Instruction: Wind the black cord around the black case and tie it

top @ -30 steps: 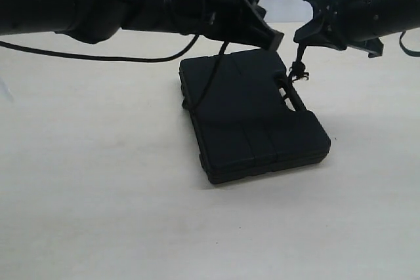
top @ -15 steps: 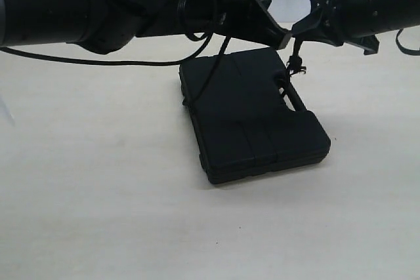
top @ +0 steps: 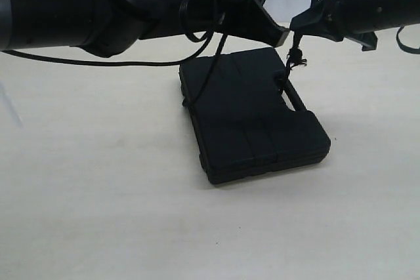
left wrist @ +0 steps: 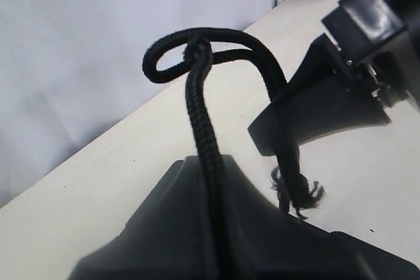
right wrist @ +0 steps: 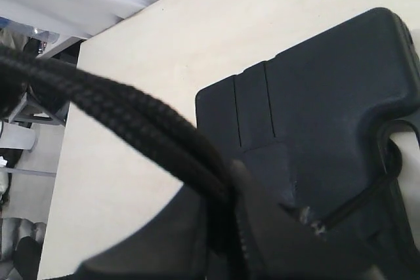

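I think the tying part is going on. On the left, the left gripper (top: 274,29) is hanging above the far edge of the black case (top: 252,119). One strand of the black cord (top: 209,78) is running from it down across the lid to the case's left edge. The case is lying flat in the middle of the pale table (top: 98,195). On the right side of the case, the other strand is coming up from the slot handle (top: 293,98). It has a frayed knot (top: 296,61) on it, and it is going up to the right gripper (top: 298,27), which is hanging just beside the left one. In the left wrist view the cord is making a small loop (left wrist: 172,57), so the two strands seem to be crossing there. Next, I think the two grippers need to pull away from each other slowly, so the loop is getting tight against the case and not slipping off. The left gripper's jaws are squeezed closed and pinching the cord between them. The right gripper's jaws are closed too and are also pinching the cord.
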You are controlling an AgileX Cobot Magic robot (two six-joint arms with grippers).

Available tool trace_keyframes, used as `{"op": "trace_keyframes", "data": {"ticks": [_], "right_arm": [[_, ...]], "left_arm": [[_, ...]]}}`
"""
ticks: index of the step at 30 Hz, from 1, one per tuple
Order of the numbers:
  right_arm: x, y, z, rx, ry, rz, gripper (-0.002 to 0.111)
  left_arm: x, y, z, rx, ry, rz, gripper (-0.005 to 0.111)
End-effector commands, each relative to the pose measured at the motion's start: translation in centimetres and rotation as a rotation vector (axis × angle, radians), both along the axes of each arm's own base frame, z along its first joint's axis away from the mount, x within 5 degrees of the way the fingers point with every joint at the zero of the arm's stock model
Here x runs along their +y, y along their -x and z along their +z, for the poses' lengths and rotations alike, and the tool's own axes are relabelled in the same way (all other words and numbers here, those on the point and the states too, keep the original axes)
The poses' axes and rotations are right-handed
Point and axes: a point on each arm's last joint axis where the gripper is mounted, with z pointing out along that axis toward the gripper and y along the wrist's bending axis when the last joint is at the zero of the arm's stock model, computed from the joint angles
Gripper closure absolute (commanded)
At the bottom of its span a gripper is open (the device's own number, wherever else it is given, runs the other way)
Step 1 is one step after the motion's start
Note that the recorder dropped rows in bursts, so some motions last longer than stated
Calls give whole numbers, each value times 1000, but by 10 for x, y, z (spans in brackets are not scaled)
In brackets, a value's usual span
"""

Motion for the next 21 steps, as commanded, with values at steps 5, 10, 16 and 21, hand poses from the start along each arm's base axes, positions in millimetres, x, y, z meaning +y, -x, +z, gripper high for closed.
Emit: {"op": "trace_keyframes", "data": {"ticks": [5,10,16,21], "right_arm": [[0,3,3,-16,-6,26,104],[3,5,6,-30,-39,59,104],[4,6,6,-32,-48,77,104],[6,7,8,-40,-63,99,104]], "left_arm": [[6,-3,4,-33,-8,27,107],[6,-3,5,-37,-8,31,107],[6,-3,4,-33,-8,27,107],[6,-3,4,-33,-8,27,107]]}}
